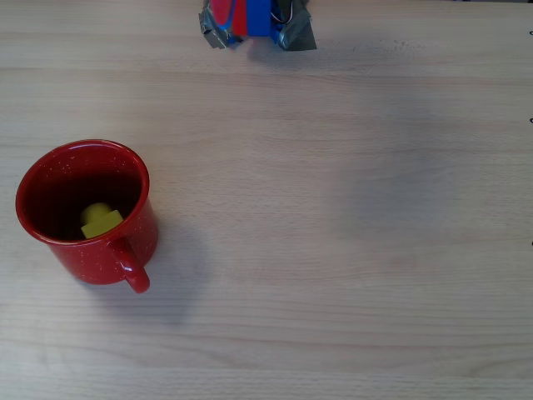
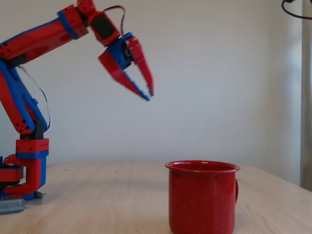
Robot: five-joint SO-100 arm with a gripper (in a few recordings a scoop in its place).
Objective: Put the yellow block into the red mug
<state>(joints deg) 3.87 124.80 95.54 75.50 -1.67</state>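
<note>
- Item 1, the red mug [image 1: 83,208]: stands upright near the left edge of the table [image 1: 333,250], about midway between the far and near edges in the overhead view; handle turned toward the near edge. In the fixed view [image 2: 202,197] it sits low in front, handle just showing at its right side.
- Item 2, the yellow block [image 1: 101,221]: lies inside the mug on its dark bottom, toward the handle side, tilted, its 1 stud turned sideways.
- Item 3, the gripper [image 2: 148,93]: raised high above the table in the fixed view, well apart from the mug, pointing down and to the right; fingers nearly closed at the tips, nothing between them.
- Step in hand, as judged: placing appears done, arm clear of the mug.
- Next move calls for: nothing more than parking the arm; no regrasp seems needed.
</note>
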